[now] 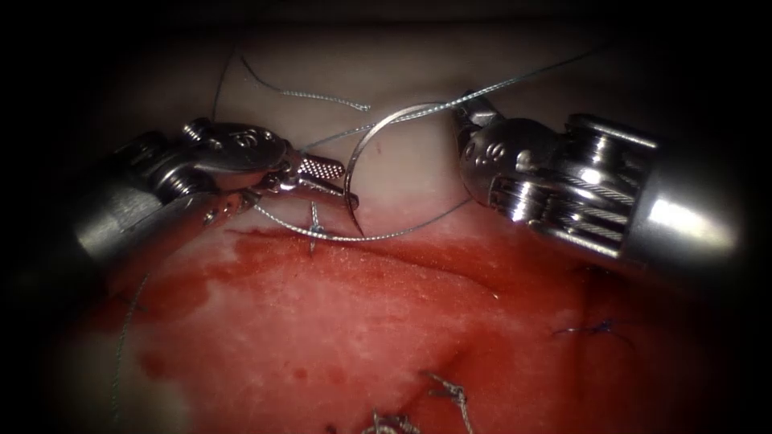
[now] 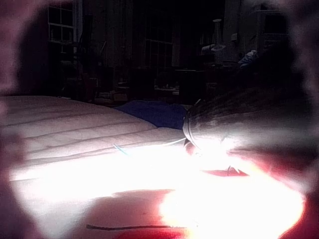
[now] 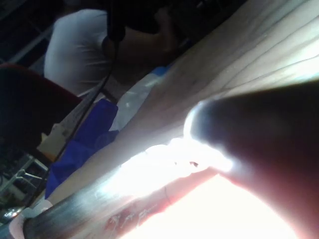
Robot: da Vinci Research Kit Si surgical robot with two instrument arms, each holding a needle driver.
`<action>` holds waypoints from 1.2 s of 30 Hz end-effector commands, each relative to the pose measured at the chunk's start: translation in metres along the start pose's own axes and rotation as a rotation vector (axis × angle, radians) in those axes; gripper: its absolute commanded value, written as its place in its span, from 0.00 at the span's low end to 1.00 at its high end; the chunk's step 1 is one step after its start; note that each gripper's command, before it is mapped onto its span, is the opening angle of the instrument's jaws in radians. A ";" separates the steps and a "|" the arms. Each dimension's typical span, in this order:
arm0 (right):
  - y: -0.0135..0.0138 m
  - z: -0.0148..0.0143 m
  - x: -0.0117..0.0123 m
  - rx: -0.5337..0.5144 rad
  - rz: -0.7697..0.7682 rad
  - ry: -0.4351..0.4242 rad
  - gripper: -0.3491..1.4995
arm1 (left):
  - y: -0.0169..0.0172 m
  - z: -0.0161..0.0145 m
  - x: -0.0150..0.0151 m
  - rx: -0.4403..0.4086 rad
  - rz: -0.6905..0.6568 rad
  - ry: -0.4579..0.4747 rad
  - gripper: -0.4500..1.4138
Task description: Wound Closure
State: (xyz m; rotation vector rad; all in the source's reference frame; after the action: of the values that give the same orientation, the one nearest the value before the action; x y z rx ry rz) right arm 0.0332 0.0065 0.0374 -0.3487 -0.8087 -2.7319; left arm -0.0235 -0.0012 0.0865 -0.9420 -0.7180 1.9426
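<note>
The curved needle [image 1: 354, 157] hangs free above the tissue [image 1: 338, 321], with its point down near the cut's upper edge. My right tool [image 1: 465, 111] is shut on the needle near its thread end. My left tool [image 1: 347, 186] is open, its toothed pad showing, with its jaws at the needle's lower part, near its point. Thread [image 1: 531, 74] runs from the needle's tail up to the right. Another length of thread [image 1: 402, 229] loops below the left tool, past a stitch [image 1: 314, 229] in the tissue.
Red fluid [image 1: 265, 265] spreads over the tissue below the tools. A loose thread end [image 1: 322, 96] lies on the pale tissue behind. Knotted stitches [image 1: 450, 394] sit near the front edge, and a blue stitch [image 1: 595, 328] at the right.
</note>
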 end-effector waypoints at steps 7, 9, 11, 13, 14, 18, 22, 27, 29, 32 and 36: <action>-0.0015 0.0001 -0.0009 0.006 0.009 -0.008 0.00 | -0.0010 -0.0034 0.0022 -0.050 0.002 -0.004 0.48; -0.0015 0.0001 -0.0009 0.006 0.009 -0.008 0.00 | -0.0014 -0.0039 0.0021 -0.055 0.004 -0.007 0.47; -0.0015 0.0001 -0.0009 0.004 0.009 -0.010 0.00 | -0.0015 -0.0039 0.0021 -0.061 -0.014 -0.012 0.46; -0.0014 0.0001 -0.0009 0.005 0.009 -0.010 0.00 | -0.0008 -0.0036 0.0022 -0.122 -0.064 -0.049 0.44; -0.0014 0.0001 -0.0010 0.005 0.009 -0.010 0.00 | -0.0005 -0.0035 0.0022 -0.133 -0.076 -0.050 0.43; -0.0012 0.0001 -0.0012 0.007 0.010 -0.008 0.00 | 0.0012 -0.0022 0.0022 -0.140 -0.103 -0.053 0.41; -0.0011 0.0001 -0.0012 0.008 0.010 -0.007 0.00 | 0.0019 -0.0015 0.0021 -0.147 -0.119 -0.059 0.39; -0.0010 0.0001 -0.0013 0.010 0.010 -0.006 0.00 | 0.0020 -0.0009 0.0022 -0.163 -0.173 -0.047 0.32; -0.0010 0.0001 -0.0014 0.008 0.010 -0.008 0.00 | 0.0020 -0.0008 0.0023 -0.166 -0.184 -0.044 0.28; -0.0009 0.0001 -0.0015 0.009 0.011 -0.008 0.00 | 0.0019 -0.0008 0.0024 -0.169 -0.215 -0.020 0.03; -0.0009 0.0002 -0.0015 0.010 0.023 0.001 0.12 | 0.0015 -0.0011 0.0025 -0.144 -0.243 0.044 0.00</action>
State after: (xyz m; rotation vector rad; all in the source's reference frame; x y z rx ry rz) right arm 0.0339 0.0061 0.0377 -0.3395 -0.8015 -2.6957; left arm -0.0238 -0.0009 0.0850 -0.9018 -0.9073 1.6288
